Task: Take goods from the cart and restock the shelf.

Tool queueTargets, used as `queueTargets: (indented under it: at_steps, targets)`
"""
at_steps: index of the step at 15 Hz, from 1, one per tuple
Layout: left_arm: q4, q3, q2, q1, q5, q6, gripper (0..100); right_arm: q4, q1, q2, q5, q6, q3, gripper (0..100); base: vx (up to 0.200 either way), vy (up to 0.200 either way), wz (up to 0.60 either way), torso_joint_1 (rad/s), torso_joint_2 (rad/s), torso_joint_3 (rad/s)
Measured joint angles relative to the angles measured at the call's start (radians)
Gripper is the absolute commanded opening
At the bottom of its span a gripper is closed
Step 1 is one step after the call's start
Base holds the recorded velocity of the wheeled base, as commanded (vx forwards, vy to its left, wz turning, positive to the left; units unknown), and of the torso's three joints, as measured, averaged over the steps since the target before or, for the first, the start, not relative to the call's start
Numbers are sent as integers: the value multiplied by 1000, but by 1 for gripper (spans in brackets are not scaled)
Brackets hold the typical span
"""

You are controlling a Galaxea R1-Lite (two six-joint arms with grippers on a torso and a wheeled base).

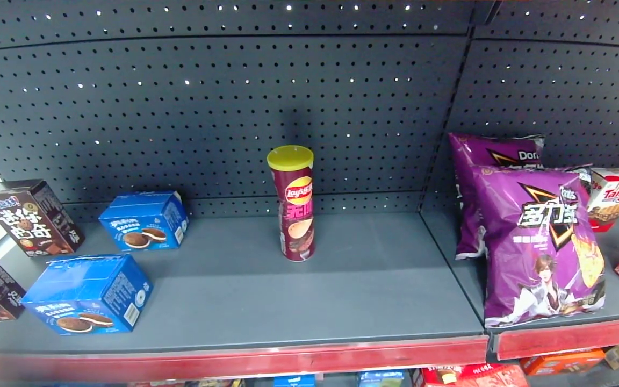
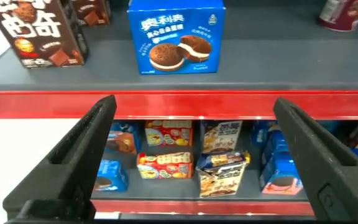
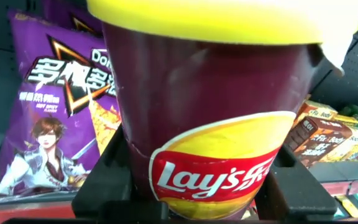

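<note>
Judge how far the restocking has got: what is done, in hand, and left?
Done: one shelved can stands upright on the shelf, between the blue boxes and purple bags. In hand: the right tool grips a held can near the bags. The left tool is open and empty. Left: placing that can; how much stock remains cannot be told.

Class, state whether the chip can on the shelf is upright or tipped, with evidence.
Upright: the chip can stands on its base on the shelf, yellow lid uppermost.
</note>
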Motion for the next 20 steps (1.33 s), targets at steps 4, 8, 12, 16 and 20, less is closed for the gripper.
queueTargets:
  at_steps: [4,8,12,16,20]
  targets:
    - [4,-163,50,-38,-23,20,100,-2,-3,-18,-1,1,-3,0,0,0,0,0,0,0]
    - [6,-564,331,-107,-186,80,100,-2,-1,-22,-1,1,1,0,0,0,0,0,0,0]
    - [0,-727,629,-155,-580,106,100,-2,-2,-22,-2,0,-8,0,0,0,0,0,0,0]
    - [-120,-758,871,-181,-661,129,100,-1,-6,-21,-9,0,-22,0,0,0,0,0,0,0]
    - [-164,-819,1100,-253,-646,121,100,0,-10,-14,-8,-19,-32,0,0,0,0,0,0,0]
